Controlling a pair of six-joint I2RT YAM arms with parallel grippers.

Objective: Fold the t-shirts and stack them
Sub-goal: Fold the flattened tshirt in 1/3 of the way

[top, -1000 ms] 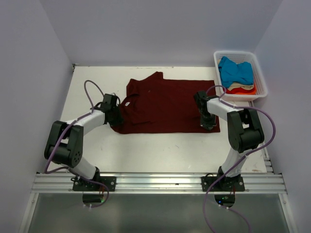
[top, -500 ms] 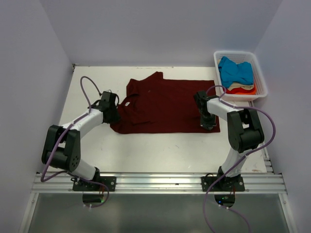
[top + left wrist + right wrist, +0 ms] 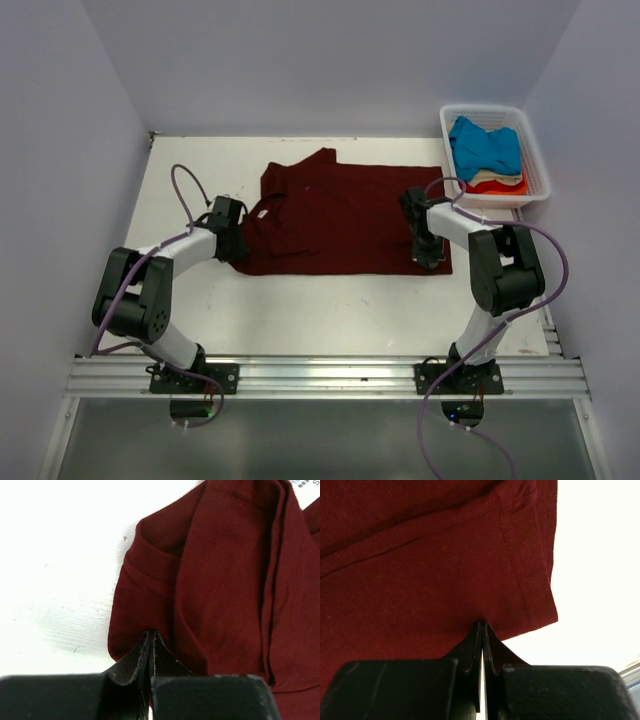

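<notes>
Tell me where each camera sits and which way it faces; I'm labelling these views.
Top external: above and behind the robot, looking down on the table, maroon t-shirt and basket; both arms show.
Left wrist: on its arm, looking past the left gripper, shut on the shirt's near-left corner.
Right wrist: on its arm, looking past the right gripper, shut on the hem corner.
Shared: all see the maroon t-shirt.

Reaching forward from both bases, elbows bent and held out to the sides, forearms angled inward and low. On the left, clamping the left gripper fully closed on an edge of the maroon t-shirt. On the right, pinching likewise with the right gripper, fingertips pressed together on the hem.
</notes>
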